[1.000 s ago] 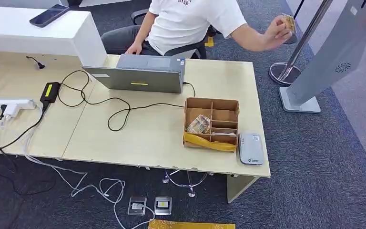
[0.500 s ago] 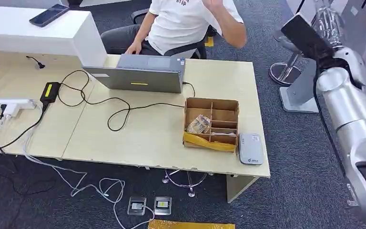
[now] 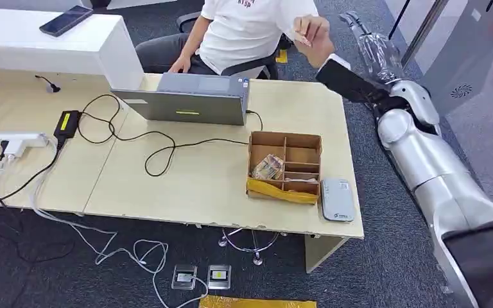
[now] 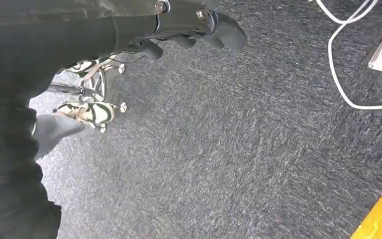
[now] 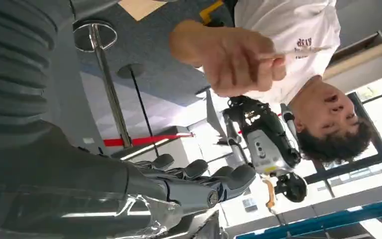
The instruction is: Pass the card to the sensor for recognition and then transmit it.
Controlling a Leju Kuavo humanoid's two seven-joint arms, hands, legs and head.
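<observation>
A seated person in a white T-shirt pinches a thin pale card (image 3: 300, 38) in a raised hand (image 3: 312, 29) beyond the table's far edge. In the right wrist view the card (image 5: 298, 50) sticks out edge-on from that hand (image 5: 229, 59). My right hand (image 3: 367, 40) is lifted at the far right of the table, wrapped in clear plastic, a short gap from the card; its fingers (image 5: 199, 172) are extended and hold nothing. The grey card sensor (image 3: 337, 200) lies flat at the table's near right corner. My left hand (image 4: 194, 27) hangs over the carpet, holding nothing.
A divided cardboard box (image 3: 302, 144) holding cards stands beside the sensor. A laptop (image 3: 189, 102), a power brick (image 3: 67, 122) and looping cables cover the table's far and left parts. A grey kiosk stand (image 3: 449, 70) and a post base (image 3: 382, 97) stand to the right.
My right arm came into view and swung left and down toward the person. The person's hand drew the card in from the far right and now holds it near my right hand.
</observation>
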